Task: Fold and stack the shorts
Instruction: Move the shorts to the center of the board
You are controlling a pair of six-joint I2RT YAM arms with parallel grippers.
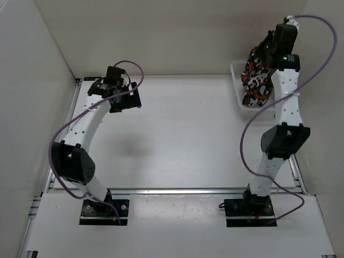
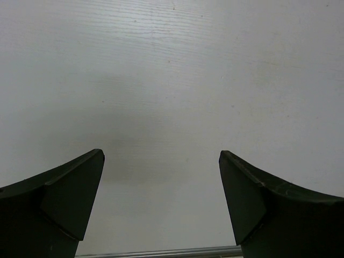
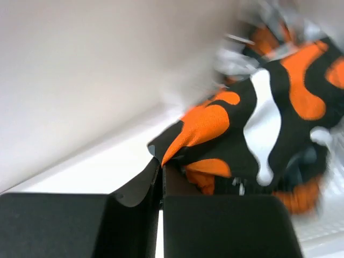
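Right gripper (image 3: 161, 167) is pinching an edge of the shorts (image 3: 258, 123), which hang over the basket (image 1: 237, 92) in the far-right corner. Left gripper (image 2: 161, 156) is spread wide over the table (image 1: 183, 129), far-left.

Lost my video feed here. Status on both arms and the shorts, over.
Left pincer open above the table. Right pincer shut on the shorts, bunched over the basket. Nothing blocking in view.
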